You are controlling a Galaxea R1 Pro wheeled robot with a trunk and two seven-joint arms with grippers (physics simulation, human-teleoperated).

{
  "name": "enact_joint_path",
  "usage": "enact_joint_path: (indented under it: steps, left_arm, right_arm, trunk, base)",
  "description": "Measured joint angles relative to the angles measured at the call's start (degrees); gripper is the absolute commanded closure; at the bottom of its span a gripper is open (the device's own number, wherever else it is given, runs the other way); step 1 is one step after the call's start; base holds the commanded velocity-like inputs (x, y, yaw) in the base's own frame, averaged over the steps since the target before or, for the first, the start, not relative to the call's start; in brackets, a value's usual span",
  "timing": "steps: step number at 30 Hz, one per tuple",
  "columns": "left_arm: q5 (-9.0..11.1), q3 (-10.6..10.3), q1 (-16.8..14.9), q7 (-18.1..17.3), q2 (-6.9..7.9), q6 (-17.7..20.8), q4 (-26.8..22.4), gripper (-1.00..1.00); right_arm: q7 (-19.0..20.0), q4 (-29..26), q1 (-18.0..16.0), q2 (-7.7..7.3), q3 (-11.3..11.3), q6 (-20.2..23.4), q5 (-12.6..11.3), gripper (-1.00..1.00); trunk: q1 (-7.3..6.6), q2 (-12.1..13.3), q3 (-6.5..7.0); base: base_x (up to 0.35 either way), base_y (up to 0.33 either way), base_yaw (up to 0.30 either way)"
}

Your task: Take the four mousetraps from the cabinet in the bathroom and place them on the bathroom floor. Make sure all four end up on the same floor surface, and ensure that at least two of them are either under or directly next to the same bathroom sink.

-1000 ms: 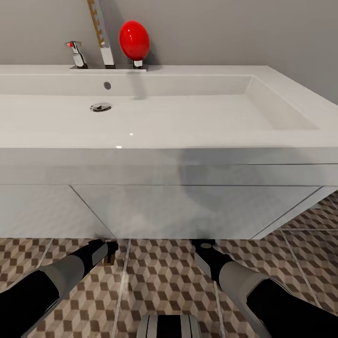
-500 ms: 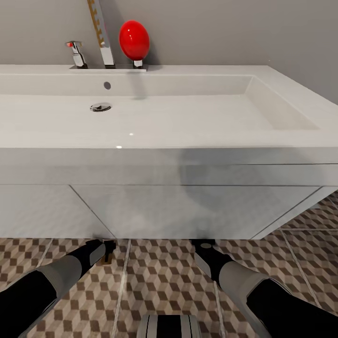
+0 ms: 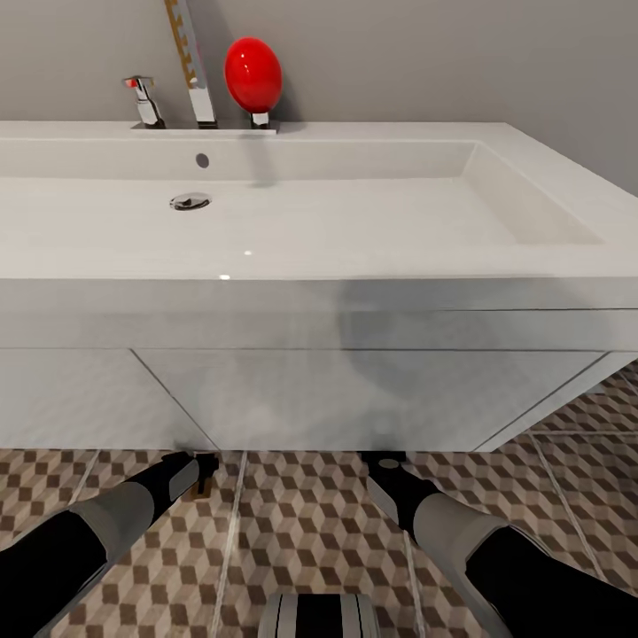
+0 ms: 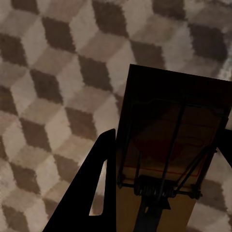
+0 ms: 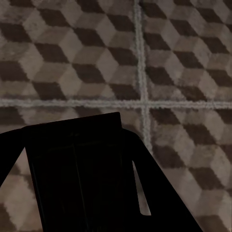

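My left gripper point(image 3: 202, 470) hangs low over the bathroom floor point(image 3: 301, 523), at the foot of the white vanity below the sink point(image 3: 549, 257). It is shut on a mousetrap point(image 4: 169, 159), a brown wooden slab with a wire bar and spring, held between dark fingers point(image 4: 96, 193). That mousetrap point(image 3: 206, 486) shows as a small brown bit at the fingertips in the head view. My right gripper point(image 3: 387, 461) is at the same height further right, shut on a second mousetrap point(image 5: 77, 179), which is dark in shadow above the tiles. The cabinet is in view.
The white vanity front point(image 3: 354, 399) stands directly ahead of both grippers, with the basin rim overhanging. A chrome tap point(image 3: 200, 93) and red ball knob point(image 3: 253, 73) stand at the back wall. Open cube-patterned tiles point(image 3: 567, 496) stretch right of the vanity.
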Motion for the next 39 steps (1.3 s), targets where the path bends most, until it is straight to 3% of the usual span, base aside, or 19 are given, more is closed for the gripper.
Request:
enact_joint_path:
  steps: [33, 39]
  left_arm:
    - [0.26, 0.22, -0.11, -0.40, 0.19, -1.73, -0.17, 1.00]
    - [0.26, 0.34, -3.36, -0.40, 0.26, -1.70, -0.17, 1.00]
  right_arm:
    - [0.00, -0.84, 0.08, 0.01, 0.15, 0.19, 0.15, 1.00]
    - [0.06, -0.99, -2.40, 0.00, -0.29, 0.22, -0.09, 1.00]
  trunk:
    - [0.03, 0.01, -0.33]
    - [0.06, 0.01, -0.33]
  base:
    - [-0.005, 0.000, 0.000]
    - [-0.261, 0.000, 0.000]
